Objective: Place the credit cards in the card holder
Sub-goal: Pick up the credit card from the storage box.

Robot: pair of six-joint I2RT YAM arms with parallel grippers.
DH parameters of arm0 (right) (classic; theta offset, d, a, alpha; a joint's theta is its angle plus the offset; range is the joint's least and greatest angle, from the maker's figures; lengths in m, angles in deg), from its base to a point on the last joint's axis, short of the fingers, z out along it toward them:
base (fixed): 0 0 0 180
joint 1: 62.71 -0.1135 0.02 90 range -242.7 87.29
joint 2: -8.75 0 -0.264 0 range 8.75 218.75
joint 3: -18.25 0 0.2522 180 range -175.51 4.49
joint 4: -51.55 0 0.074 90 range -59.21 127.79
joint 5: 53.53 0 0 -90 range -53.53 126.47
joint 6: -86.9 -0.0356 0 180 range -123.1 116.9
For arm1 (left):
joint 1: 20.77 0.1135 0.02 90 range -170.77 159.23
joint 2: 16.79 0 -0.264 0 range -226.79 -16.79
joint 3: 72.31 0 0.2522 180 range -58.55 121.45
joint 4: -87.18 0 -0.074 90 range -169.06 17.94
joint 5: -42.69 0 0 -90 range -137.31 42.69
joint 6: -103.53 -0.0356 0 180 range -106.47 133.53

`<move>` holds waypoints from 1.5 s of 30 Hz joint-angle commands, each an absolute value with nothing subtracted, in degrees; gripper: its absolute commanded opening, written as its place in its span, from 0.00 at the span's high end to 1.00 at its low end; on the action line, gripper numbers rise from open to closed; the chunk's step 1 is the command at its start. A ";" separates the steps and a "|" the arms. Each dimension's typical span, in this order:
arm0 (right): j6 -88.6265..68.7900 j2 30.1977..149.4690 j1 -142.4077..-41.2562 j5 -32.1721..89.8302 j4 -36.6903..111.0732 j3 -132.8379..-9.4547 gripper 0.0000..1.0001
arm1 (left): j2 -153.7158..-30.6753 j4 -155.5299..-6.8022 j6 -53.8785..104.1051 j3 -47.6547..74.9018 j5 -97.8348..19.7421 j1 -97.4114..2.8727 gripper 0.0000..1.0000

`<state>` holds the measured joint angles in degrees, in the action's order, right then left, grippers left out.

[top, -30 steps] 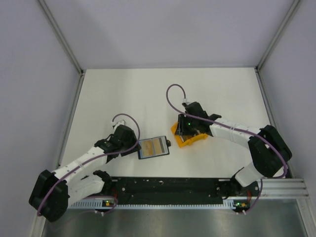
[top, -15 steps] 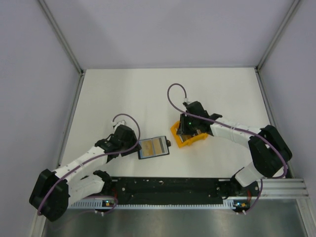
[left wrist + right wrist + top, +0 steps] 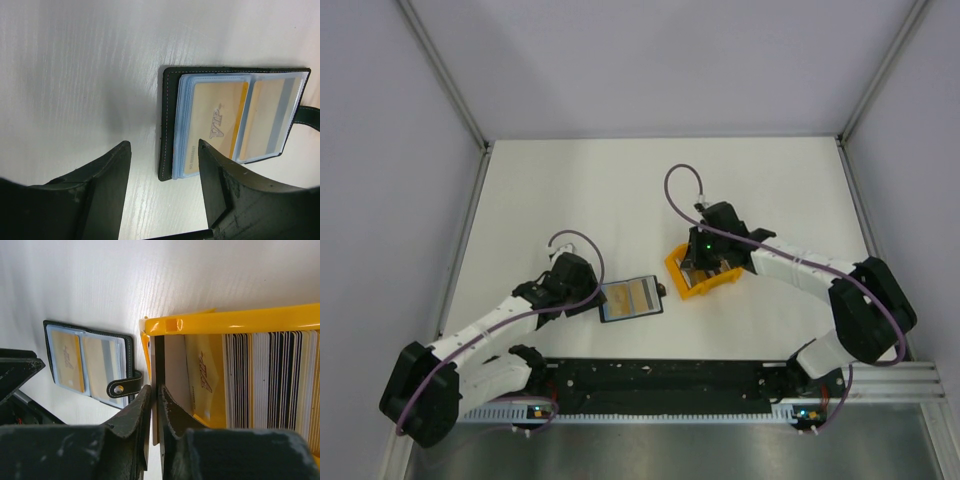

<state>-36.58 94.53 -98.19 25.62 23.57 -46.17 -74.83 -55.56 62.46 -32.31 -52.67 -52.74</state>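
Credit cards (image 3: 270,375) edge-on, silver-dark stripes; one tight in right hand (image 3: 155,389); left hand (image 3: 163,145) wide.

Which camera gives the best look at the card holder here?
Left wrist: the card holder lies open, close up, the cards in its sleeves clear. Right wrist shows it whole but smaller, strap included. Top external shows only a small flat patch.

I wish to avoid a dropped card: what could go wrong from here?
The right gripper pinches one card by its thin edge at the end of the yellow bin; it may slip or drag a neighbouring card. The card holder lies open with the left gripper open at its edge, not clamping it, so it may slide when a card is pushed in.
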 commanded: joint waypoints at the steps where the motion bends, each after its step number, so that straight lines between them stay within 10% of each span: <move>1: -35.98 92.34 -97.07 24.96 25.39 -46.05 0.93 | -75.15 -57.79 62.14 -32.79 -52.32 -52.76 0.40; 45: -29.65 102.00 -100.14 23.99 20.47 -52.73 0.88 | -76.11 -59.55 62.14 -33.32 -51.44 -52.76 0.41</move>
<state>-29.71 101.17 -98.50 24.42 19.33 -49.99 -76.10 -57.68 62.46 -33.09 -51.41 -52.74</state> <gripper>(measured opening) 0.118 0.594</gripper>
